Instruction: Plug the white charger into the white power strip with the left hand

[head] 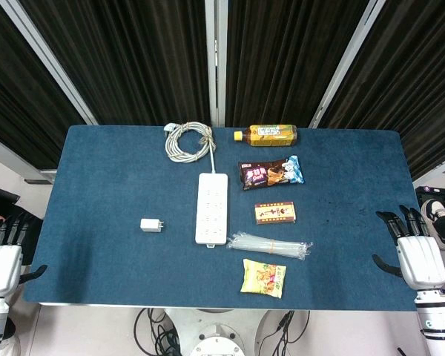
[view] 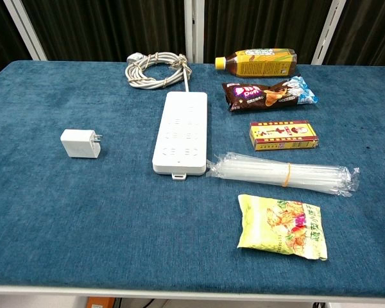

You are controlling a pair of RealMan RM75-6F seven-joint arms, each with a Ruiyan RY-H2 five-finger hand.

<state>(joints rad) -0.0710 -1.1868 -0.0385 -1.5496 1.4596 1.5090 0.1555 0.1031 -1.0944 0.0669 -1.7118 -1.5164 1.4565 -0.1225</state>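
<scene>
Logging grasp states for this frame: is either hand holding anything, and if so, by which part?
Nothing is held. The left hand and right hand rest open at the table's edges, and the white charger lies alone on the cloth.

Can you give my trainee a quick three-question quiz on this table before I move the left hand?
1. True or false: the white charger is already plugged into the white power strip.
2. Which side of the strip is the charger on, as the cameras show it: a) left b) right?
3. What does the left hand hold?

Key: 1 false, it lies apart with prongs facing the strip; 2 a; 3 nothing.
</scene>
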